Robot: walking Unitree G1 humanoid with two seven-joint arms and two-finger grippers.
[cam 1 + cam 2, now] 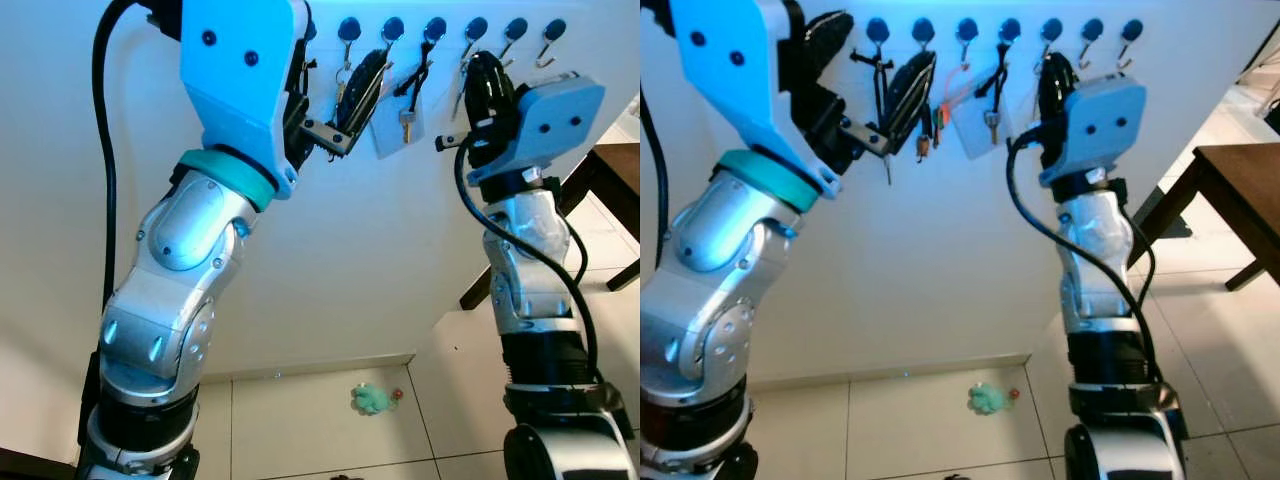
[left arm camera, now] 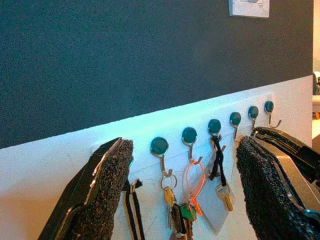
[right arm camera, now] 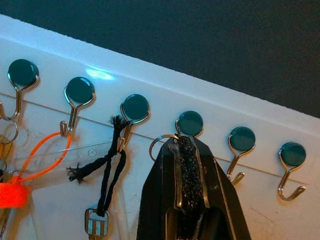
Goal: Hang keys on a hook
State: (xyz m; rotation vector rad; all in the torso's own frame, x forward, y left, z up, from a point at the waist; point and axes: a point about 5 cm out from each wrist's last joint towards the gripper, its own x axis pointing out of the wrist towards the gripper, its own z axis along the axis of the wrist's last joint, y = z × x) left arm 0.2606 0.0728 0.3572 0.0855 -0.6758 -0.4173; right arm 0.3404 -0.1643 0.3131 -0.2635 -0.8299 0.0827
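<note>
A row of metal hooks with round blue heads runs along a white wall. My right gripper is raised to the row and shut on a key whose ring lies against the hook with the head. Whether the ring is over that hook I cannot tell. My left gripper is held up open in front of the hooks further left, its fingers wide apart. Between them hang a key bunch, an orange tie and a black cord with a key.
Two bare hooks sit at the right end of the row. A dark wooden table stands to the right. A small green toy lies on the tiled floor at the wall's foot. A white switch plate is on the dark upper wall.
</note>
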